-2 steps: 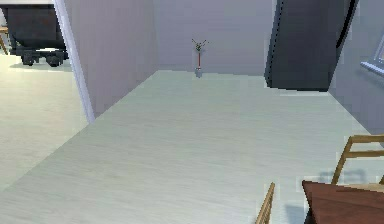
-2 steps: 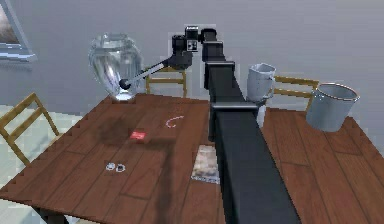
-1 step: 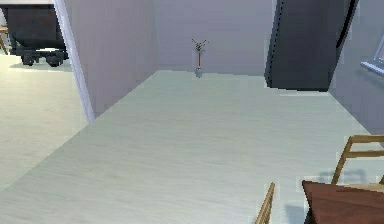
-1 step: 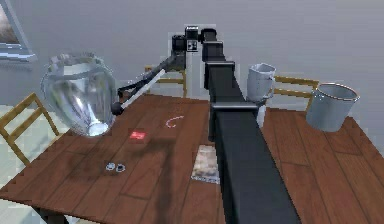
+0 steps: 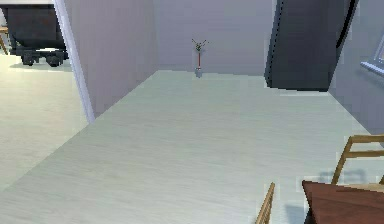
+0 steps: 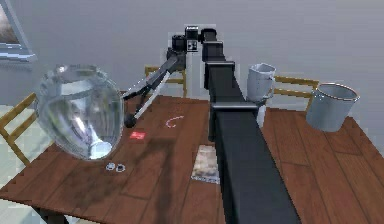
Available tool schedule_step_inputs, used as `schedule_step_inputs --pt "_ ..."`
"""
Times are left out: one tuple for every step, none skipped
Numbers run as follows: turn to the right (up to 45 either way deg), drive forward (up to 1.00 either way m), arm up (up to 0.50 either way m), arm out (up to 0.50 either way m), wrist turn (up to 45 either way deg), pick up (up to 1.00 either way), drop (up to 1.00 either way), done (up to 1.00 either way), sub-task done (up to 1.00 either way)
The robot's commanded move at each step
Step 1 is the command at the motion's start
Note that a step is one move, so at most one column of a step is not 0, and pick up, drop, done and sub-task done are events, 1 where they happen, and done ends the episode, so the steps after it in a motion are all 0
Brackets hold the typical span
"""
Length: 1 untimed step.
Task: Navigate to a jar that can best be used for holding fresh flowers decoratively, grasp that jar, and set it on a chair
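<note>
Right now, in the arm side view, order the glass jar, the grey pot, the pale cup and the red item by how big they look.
1. glass jar, by far the largest
2. grey pot
3. pale cup, somewhat smaller, though it may stand farther off, so this is unsure
4. red item

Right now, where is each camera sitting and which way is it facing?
Forward view: on the robot, looking ahead and somewhat down across pale floor to a twig vase by the far wall and a dark cabinet.
Arm side view: on the robot's body, looking out sideways over a wooden table with a glass jar; the arm and gripper reach across it.
Shared: probably that wooden table, whose corner sits at the forward view's bottom right.
</note>
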Motion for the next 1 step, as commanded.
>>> schedule_step_inputs --pt "0.0 0.00 0.00 -0.48 0.0 0.00 0.00 0.00 0.00"
